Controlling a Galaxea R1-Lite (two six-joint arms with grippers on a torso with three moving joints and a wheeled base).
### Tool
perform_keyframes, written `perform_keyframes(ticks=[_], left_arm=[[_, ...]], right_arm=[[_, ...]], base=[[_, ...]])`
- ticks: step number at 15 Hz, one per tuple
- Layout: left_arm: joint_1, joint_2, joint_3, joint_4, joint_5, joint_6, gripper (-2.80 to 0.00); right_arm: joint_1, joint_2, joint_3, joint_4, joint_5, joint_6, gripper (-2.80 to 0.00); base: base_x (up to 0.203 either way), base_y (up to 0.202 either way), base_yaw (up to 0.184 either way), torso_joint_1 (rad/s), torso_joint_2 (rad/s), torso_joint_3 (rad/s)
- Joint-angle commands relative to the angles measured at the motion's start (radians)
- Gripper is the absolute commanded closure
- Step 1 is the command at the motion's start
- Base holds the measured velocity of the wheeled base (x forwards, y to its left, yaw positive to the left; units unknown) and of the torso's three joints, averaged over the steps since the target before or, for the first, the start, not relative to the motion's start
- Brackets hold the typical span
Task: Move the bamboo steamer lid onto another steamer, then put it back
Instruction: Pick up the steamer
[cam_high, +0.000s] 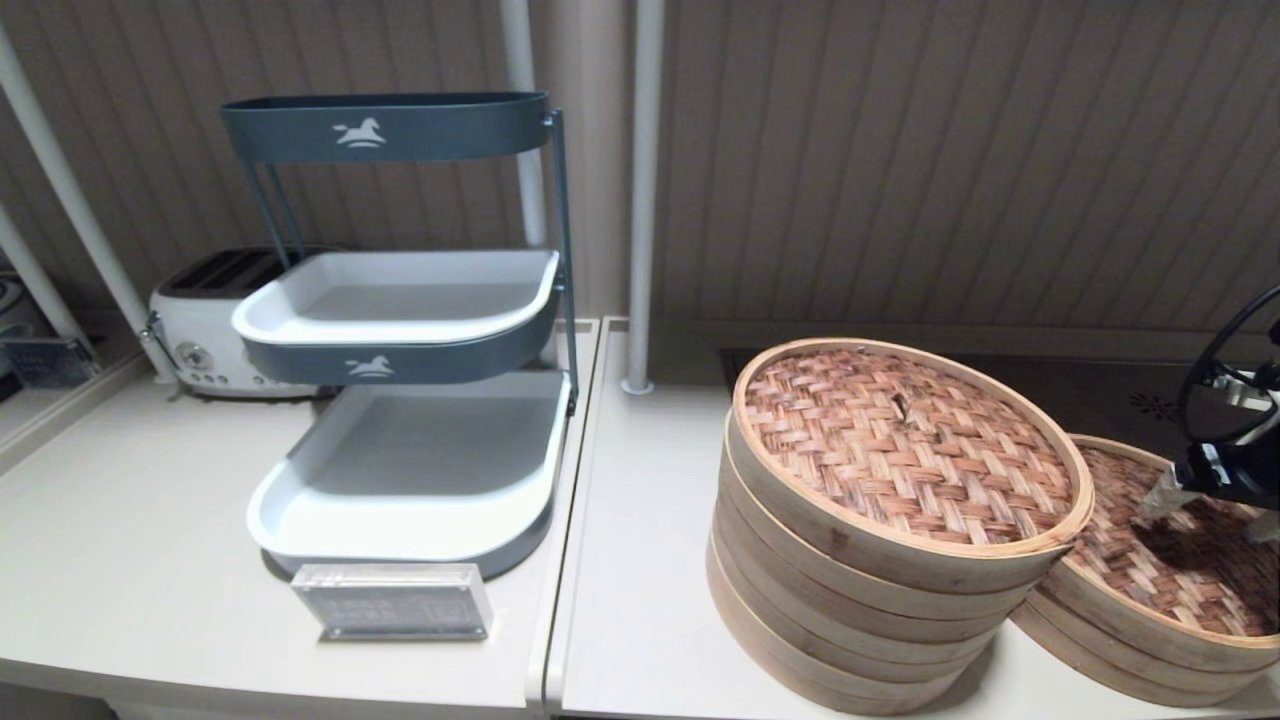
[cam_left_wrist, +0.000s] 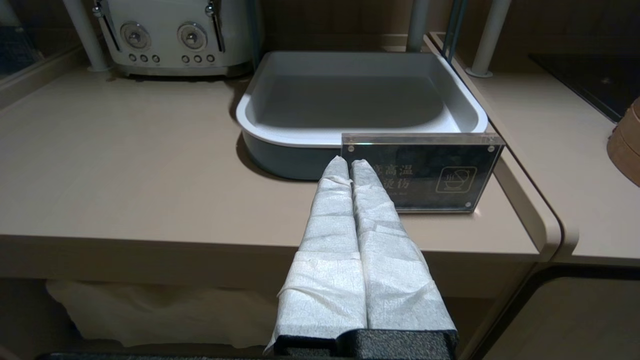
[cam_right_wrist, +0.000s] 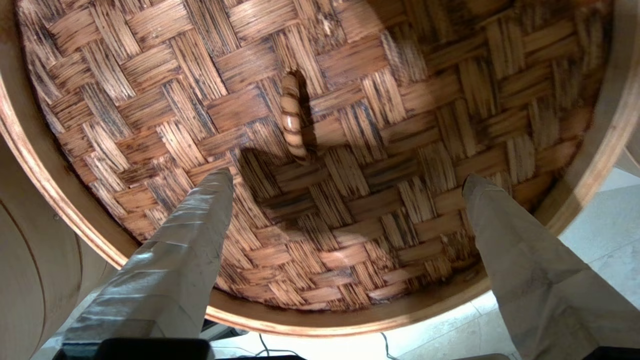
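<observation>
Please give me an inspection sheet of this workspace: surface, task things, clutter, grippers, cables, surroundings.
Surface: pale counter, two sections with a seam between.
Task things: tall steamer stack with a woven lid on top; low steamer to its right carries the bamboo steamer lid with its centre loop.
Clutter: acrylic sign, three-tier tray rack, toaster.
Grippers: right gripper open, above the bamboo steamer lid, near the loop; left gripper shut, off the counter's front edge, facing the sign.
Cables: black cable by the right arm.
Surroundings: ribbed wall, white poles.
</observation>
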Motion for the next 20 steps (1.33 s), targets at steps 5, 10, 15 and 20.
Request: perform_keyframes(ticks=[5,10,15,20], left_arm=[[0.000,0.000,0.028,-0.001,0.000,0.000,0.00],[0.000,0.000,0.028,-0.001,0.000,0.000,0.00],[0.000,0.000,0.028,-0.001,0.000,0.000,0.00],[0.000,0.000,0.028,-0.001,0.000,0.000,0.00]], right_arm=[[0.006,0.030,-0.003,-0.017,0.001,-0.001,-2.80],[0.015,0.031,-0.002,-0.017,-0.015,-0.001,0.00],[0.034,0.042,0.013,-0.017,-0.014,0.000,0.00],[0.044,0.043,0.007,-0.017,-0.014,0.002,0.00]], base=[[0.000,0.000,0.000,0.000,0.00,0.000],[0.000,0.000,0.000,0.000,0.00,0.000],[0.000,0.000,0.000,0.000,0.00,0.000],[0.000,0.000,0.000,0.000,0.00,0.000]])
